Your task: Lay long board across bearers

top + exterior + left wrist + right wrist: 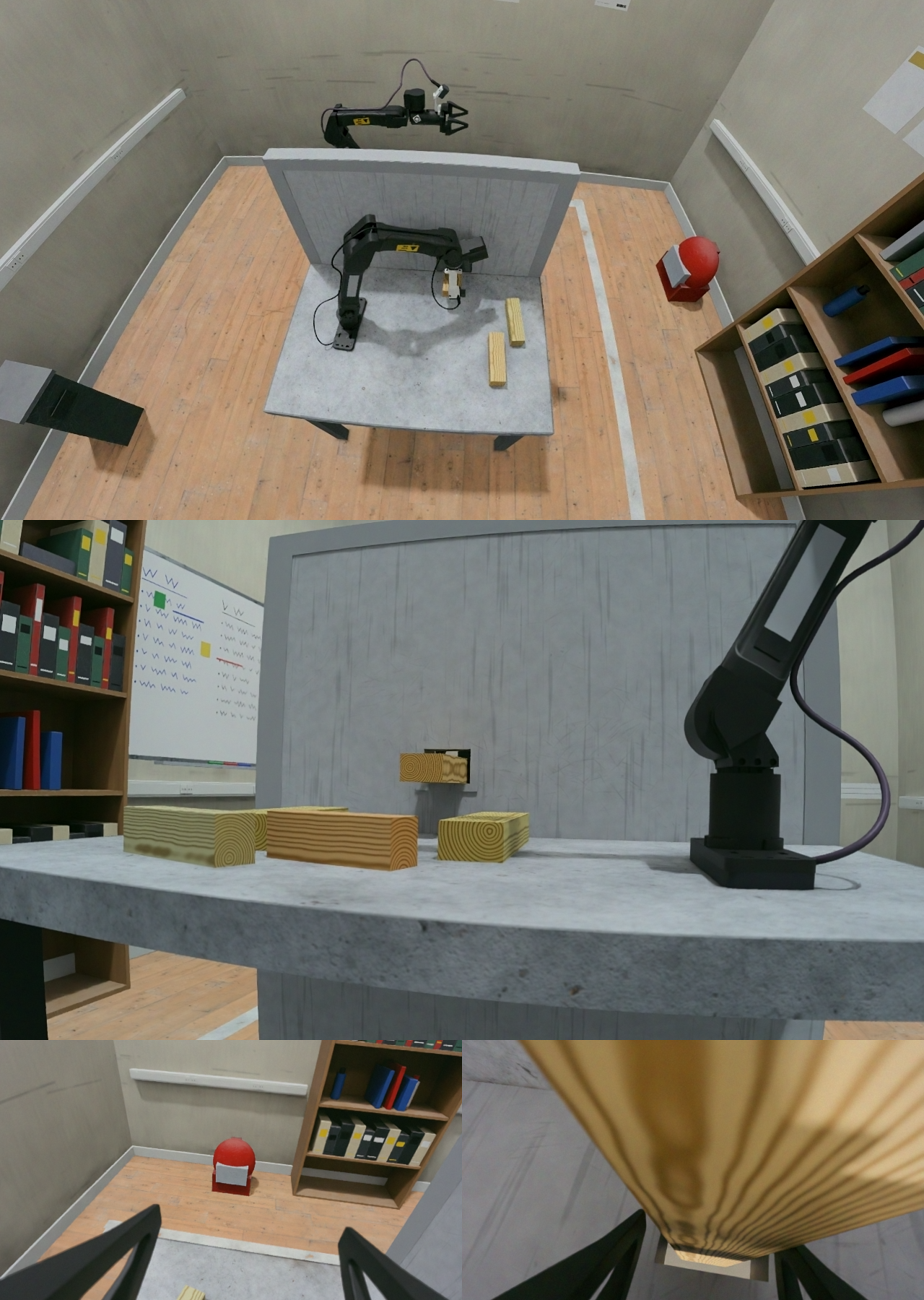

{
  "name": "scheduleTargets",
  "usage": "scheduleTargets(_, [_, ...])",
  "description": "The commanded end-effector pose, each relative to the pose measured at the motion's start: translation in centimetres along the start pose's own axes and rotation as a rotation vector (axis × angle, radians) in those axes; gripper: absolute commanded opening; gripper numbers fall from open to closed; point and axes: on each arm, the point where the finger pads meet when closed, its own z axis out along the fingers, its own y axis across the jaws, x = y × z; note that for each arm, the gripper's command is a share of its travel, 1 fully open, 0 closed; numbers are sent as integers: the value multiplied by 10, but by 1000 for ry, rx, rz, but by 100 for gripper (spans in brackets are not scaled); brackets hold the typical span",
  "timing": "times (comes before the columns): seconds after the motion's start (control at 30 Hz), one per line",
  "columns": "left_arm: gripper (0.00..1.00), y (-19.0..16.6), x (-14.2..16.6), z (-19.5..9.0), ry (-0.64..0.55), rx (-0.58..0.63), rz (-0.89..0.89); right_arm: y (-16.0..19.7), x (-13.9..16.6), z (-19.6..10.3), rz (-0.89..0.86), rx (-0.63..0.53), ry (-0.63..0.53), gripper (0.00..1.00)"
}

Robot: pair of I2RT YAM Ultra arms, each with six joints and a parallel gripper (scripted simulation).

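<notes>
The long board [445, 284] [429, 768] [707, 1166] is running through the slot [468, 767] [760, 1269] in the grey panel wall [419, 204] [548, 668] [516, 1159], one end poking out on the far side and the rest reaching back to the near side. The right gripper [710, 1225], on the near side of the wall, is standing most of the way open, a finger to either side of the board and no grip on it. Beyond the wall, the left gripper [465, 118] [249, 1223] is spreading its fingers wide, holding nothing.

Four blocks are lying on the table [581, 901] beyond the wall: one pale block [184, 835], one orange block [338, 840] and two yellow blocks, one [483, 835] at the slot's side of the group, the other [260, 830] partly hidden. Which are bearers, I cannot tell. Two more yellow pieces [497, 359] are lying on the near side of the wall.

Well apart from the wall, the bookcase [717, 420] [301, 1148] is holding ten binders in one compartment; the compartment above is holding one blue bottle [844, 300] [338, 1085], two blue books and one red book [885, 373] [394, 1087].
</notes>
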Motion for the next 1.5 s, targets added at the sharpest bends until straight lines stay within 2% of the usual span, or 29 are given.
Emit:
scheduleTargets(0.0, [100, -3, -13, -10, -33, 4, 9, 0, 6, -7, -15, -2, 3, 75])
scheduleTargets(0.03, [100, -3, -13, -10, -33, 4, 9, -1, 10, -28, -19, -7, 18, 75])
scheduleTargets(0.43, [100, -3, -13, -10, -33, 4, 9, -5, 10, -73, -18, 2, 13, 75])
scheduleTargets(0.47, [100, -3, -13, -10, -33, 4, 9, -1, 9, -63, -22, -4, 7, 75])
scheduleTargets(0.53, [100, -3, -13, -10, -33, 4, 9, -1, 9, -63, -22, -4, 7, 75])
scheduleTargets(0.57, [100, -3, -13, -10, -33, 4, 9, -9, 5, -54, -13, 23, -4, 75])
scheduleTargets(0.73, [100, -3, -13, -10, -33, 4, 9, -13, -2, -49, 3, 39, -11, 75])
scheduleTargets(0.87, [100, -3, -13, -10, -33, 4, 9, -4, 6, -61, -14, -2, 1, 75])
scheduleTargets(1.47, [100, -3, -13, -10, -33, 4, 9, -4, 6, -61, -15, -2, 1, 75])
